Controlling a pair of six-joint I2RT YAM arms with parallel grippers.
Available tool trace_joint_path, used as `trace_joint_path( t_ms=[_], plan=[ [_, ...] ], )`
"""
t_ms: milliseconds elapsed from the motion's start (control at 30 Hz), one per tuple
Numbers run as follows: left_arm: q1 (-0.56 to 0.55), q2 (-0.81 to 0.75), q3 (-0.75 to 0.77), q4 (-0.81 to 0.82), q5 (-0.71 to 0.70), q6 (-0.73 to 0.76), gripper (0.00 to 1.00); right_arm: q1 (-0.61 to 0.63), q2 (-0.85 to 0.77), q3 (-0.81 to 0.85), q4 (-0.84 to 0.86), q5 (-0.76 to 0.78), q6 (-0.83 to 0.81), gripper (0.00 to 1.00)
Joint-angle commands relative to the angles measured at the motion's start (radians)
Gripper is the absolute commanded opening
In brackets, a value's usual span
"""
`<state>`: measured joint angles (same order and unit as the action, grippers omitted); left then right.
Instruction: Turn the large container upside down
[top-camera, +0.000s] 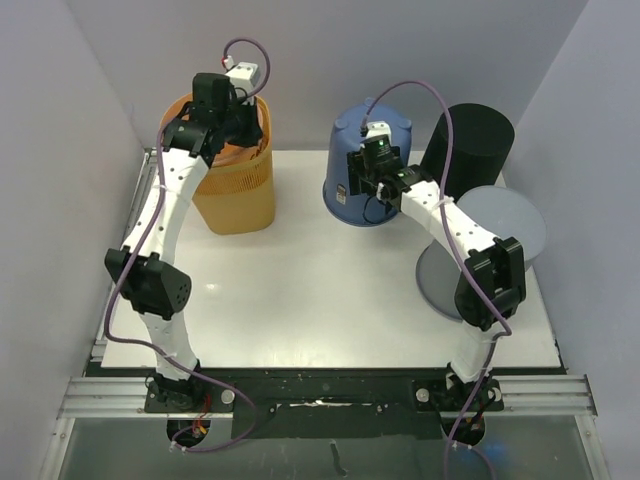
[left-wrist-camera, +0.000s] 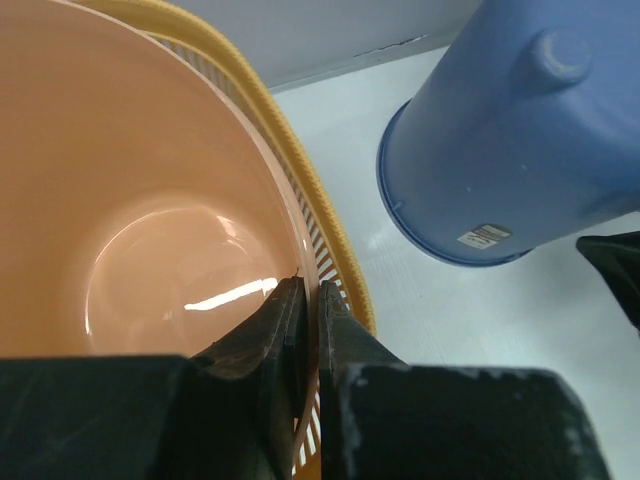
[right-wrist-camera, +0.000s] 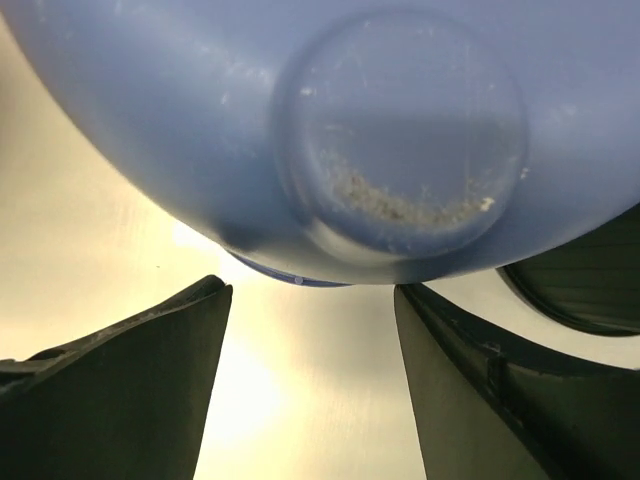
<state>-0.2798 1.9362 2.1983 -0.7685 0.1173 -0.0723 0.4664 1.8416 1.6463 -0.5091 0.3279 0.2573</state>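
Orange container (top-camera: 240, 200) at worktop's (top-camera: 330, 300) far-left corner, rim clenched in left jaws; right jaws released, just beside tilted blue bucket (top-camera: 345, 150) nr far edge

**Workcell contents, counted by kind**

Containers, four in all:
- one blue container (top-camera: 340, 172)
- one black container (top-camera: 470, 132)
- one yellow slatted basket (top-camera: 240, 198)
- one peach bucket (left-wrist-camera: 150, 200), nested inside that basket

Grey round discs (top-camera: 508, 222): two curved outlines overlap at the right of the table. It cannot be told whether they are two pieces or one.

Robot arms, two: left arm (top-camera: 165, 200) and right arm (top-camera: 447, 222).

Grippers, two, one per arm: left gripper (left-wrist-camera: 308, 300) and right gripper (right-wrist-camera: 312, 330).

Purple cables (top-camera: 441, 110), two, one along each arm.

Table (top-camera: 320, 300), one.
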Motion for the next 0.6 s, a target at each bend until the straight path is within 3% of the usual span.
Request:
trace_joint_path(
  t_ms=[0,200,367,567],
  plan=[
    [0.006,-0.158,-0.06,0.097,-0.019,-0.044,0.0,0.019,0.034,0.109,0.116,-0.007,0.022,0.68],
    [0.002,-0.198,-0.089,0.078,-0.08,-0.04,0.0,-0.011,0.208,0.402,-0.037,-0.006,0.072,0.7],
    [0.003,-0.239,-0.027,0.068,-0.122,-0.008,0.0,0.057,0.034,0.226,0.082,-0.058,0.077,0.74],
    [0.001,-0.256,0.115,0.064,-0.173,0.055,0.0,0.144,-0.121,0.116,0.11,-0.04,0.074,0.78]
  ],
)
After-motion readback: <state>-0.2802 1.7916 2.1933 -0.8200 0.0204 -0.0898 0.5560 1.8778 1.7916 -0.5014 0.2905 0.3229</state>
